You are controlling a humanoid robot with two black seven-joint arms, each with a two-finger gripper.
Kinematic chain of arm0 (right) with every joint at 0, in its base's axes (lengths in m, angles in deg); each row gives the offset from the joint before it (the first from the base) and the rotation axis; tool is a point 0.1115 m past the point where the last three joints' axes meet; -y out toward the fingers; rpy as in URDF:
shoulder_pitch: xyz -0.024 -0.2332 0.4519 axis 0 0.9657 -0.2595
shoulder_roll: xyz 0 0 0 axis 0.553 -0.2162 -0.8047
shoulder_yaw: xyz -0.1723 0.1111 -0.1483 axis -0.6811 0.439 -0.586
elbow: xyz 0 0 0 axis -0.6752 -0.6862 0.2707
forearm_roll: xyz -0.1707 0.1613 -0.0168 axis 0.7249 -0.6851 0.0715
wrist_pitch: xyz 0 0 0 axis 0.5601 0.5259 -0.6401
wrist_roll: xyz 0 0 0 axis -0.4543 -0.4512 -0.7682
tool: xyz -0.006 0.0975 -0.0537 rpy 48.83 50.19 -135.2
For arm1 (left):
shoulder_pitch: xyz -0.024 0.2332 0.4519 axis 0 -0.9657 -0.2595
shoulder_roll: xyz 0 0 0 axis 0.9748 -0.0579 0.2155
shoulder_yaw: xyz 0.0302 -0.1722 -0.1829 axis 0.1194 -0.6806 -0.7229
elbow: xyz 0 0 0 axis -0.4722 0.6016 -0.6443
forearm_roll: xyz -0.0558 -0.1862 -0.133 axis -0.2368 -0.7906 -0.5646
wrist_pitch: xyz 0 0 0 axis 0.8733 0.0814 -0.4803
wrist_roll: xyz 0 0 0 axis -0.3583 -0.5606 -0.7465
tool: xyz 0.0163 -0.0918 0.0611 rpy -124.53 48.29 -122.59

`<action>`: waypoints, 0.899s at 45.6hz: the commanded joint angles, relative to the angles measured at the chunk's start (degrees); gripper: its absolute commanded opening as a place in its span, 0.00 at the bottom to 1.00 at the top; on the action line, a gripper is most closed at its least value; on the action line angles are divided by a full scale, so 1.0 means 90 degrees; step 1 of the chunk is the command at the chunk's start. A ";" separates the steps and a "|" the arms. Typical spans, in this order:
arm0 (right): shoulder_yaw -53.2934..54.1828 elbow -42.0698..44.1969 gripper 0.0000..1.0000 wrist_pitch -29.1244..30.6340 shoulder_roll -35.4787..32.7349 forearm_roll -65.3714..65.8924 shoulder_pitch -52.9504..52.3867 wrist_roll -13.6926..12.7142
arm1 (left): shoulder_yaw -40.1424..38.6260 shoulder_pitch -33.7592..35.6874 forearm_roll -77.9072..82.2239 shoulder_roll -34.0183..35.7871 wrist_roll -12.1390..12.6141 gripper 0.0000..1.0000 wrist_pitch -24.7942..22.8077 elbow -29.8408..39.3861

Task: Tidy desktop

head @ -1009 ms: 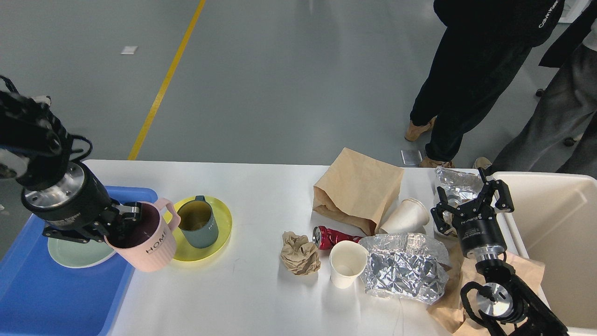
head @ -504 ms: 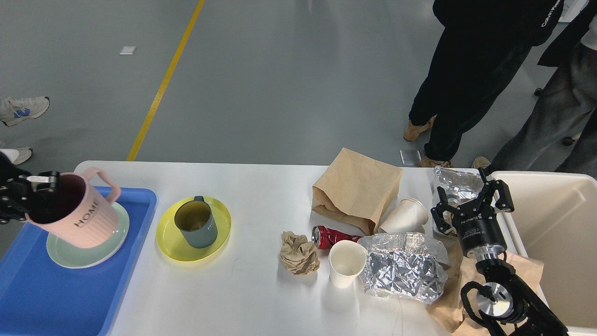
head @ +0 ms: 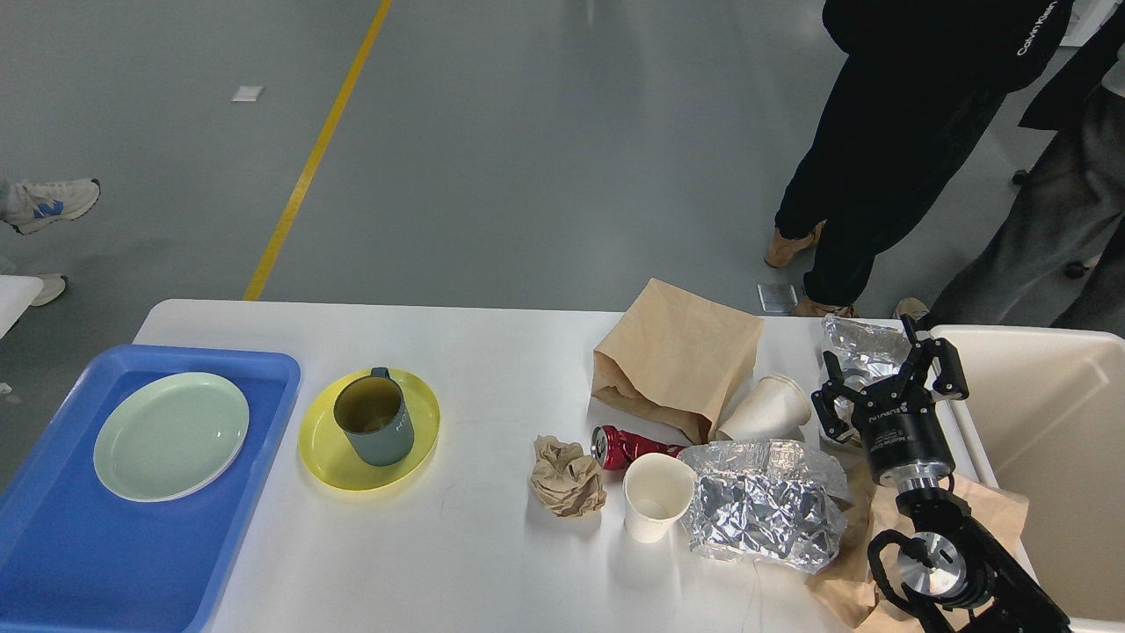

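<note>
Left hand out of frame. Right hand (head: 888, 378) spread wide, nothing in it, hovering over foil bag (head: 857, 341) at desk (head: 492, 343) right edge. Desk fills lower frame. Green plate (head: 171, 436) in blue tray (head: 132, 563), far left. Grey mug (head: 373, 417) upright on yellow plate (head: 369, 457). Paper wad (head: 566, 476), red can (head: 620, 445), paper cup (head: 655, 507) clustered center-right, beside crumpled foil (head: 760, 514).

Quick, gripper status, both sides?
Left: not in view.
Right gripper: open, fingers spread, holding nothing, above the crumpled foil.
</note>
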 commanded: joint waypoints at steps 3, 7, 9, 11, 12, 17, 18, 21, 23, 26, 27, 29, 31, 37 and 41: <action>0.0000 0.0001 1.00 0.0000 0.0000 0.0001 0.0000 0.0000 | -0.2017 -0.2638 -0.0041 -0.0590 0.0022 0.00 0.0003 -0.1303; 0.0000 0.0010 1.00 0.0000 0.0000 0.0001 0.0000 0.0000 | -0.2380 -0.3089 -0.0041 -0.0785 0.0090 0.00 0.0091 -0.1450; 0.0000 0.0010 1.00 0.0000 0.0000 0.0001 0.0000 0.0000 | -0.2438 -0.3139 -0.0041 -0.0912 0.0148 0.00 0.0101 -0.1499; 0.0000 0.0001 1.00 0.0000 0.0000 0.0001 0.0000 0.0000 | -0.2478 -0.3158 -0.0041 -0.1010 0.0188 0.00 0.0091 -0.1538; 0.0000 0.0010 1.00 0.0000 0.0000 0.0001 0.0000 0.0000 | -0.2478 -0.3168 -0.0041 -0.1039 0.0188 0.00 0.0091 -0.1538; 0.0000 0.0001 1.00 0.0000 0.0000 0.0001 0.0000 0.0000 | -0.2478 -0.3197 -0.0090 -0.1098 0.0188 0.00 0.0101 -0.1558; 0.0000 0.0001 1.00 0.0000 0.0000 0.0001 0.0000 0.0000 | -0.2478 -0.3217 -0.0109 -0.1107 0.0188 0.00 0.0111 -0.1558; 0.0000 0.0001 1.00 0.0000 0.0000 0.0001 0.0000 0.0000 | -0.2478 -0.3236 -0.0178 -0.1108 0.0188 0.00 0.0179 -0.1577; 0.0000 0.0001 1.00 0.0000 0.0000 0.0001 0.0000 0.0000 | -0.2478 -0.3236 -0.0188 -0.1108 0.0188 0.00 0.0237 -0.1577; 0.0000 0.0010 1.00 0.0000 0.0000 0.0001 0.0000 0.0000 | -0.2468 -0.3265 -0.0188 -0.1127 0.0198 0.00 0.0267 -0.1577; 0.0000 0.0001 1.00 0.0000 0.0000 0.0001 0.0000 0.0000 | -0.2468 -0.3295 -0.0188 -0.1156 0.0198 0.00 0.0277 -0.1577; 0.0000 0.0001 1.00 0.0000 0.0000 0.0001 0.0000 0.0000 | -0.2478 -0.3440 -0.0197 -0.1292 0.0188 0.00 0.0277 -0.1577; 0.0000 0.0001 1.00 0.0000 0.0000 0.0001 0.0000 0.0000 | -0.2478 -0.3568 -0.0197 -0.1361 0.0159 0.00 0.0286 -0.1577; 0.0000 0.0011 1.00 0.0000 0.0000 0.0001 0.0000 0.0000 | -0.2458 -0.3812 -0.0343 -0.1440 0.0129 0.00 0.0403 -0.1577; 0.0000 0.0001 1.00 0.0000 0.0000 0.0001 0.0000 0.0000 | -0.2400 -0.3832 -0.0607 -0.1420 0.0149 0.00 0.0530 -0.1587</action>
